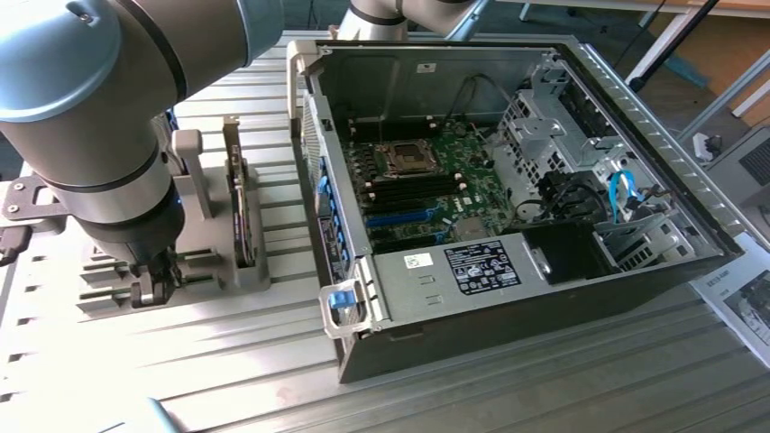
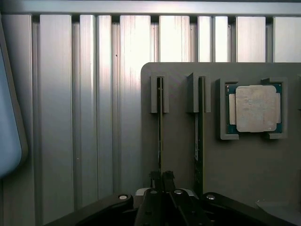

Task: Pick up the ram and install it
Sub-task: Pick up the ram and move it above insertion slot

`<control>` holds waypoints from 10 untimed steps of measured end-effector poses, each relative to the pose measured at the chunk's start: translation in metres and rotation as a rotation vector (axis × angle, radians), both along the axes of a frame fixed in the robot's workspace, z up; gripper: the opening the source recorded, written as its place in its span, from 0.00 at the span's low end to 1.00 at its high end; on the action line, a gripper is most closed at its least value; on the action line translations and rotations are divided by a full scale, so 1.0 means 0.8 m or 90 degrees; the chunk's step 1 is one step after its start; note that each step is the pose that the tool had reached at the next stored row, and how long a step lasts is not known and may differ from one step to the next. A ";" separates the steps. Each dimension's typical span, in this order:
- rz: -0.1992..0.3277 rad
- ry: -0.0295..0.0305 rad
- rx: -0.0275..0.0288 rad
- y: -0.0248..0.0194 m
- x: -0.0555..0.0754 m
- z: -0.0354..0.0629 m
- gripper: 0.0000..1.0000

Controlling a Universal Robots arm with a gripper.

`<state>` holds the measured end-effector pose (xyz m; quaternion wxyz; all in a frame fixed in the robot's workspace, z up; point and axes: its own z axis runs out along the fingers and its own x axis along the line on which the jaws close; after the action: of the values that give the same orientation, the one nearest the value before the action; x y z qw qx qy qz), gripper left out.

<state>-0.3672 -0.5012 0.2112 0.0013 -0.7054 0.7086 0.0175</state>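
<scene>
Ram (image 2: 160,122), a thin dark strip seen edge-on, stands in a grey holder (image 2: 178,150) slot; the gripper (image 2: 160,176) is clamped on it. Power-supply label (image 1: 481,267) print is unreadable.

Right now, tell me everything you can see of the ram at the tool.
The ram shows edge-on: a long, very thin, dark stick. It stands on its long edge in a slot of the grey holder, with its far end between two grey posts. A second stick stands in the parallel slot beside it, apart from it. The tool is shut on the ram's middle, one fingertip on each side. Chips and contacts cannot be made out.
</scene>
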 end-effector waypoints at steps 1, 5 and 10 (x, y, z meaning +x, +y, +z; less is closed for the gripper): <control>0.000 0.0000 0.0000 0.0000 0.000 0.000 0.12; 0.000 0.0000 0.0000 0.0000 0.000 0.000 0.12; 0.000 0.0000 0.0000 -0.0008 0.000 0.000 0.12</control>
<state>-0.3672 -0.5018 0.2112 0.0013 -0.7054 0.7086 0.0176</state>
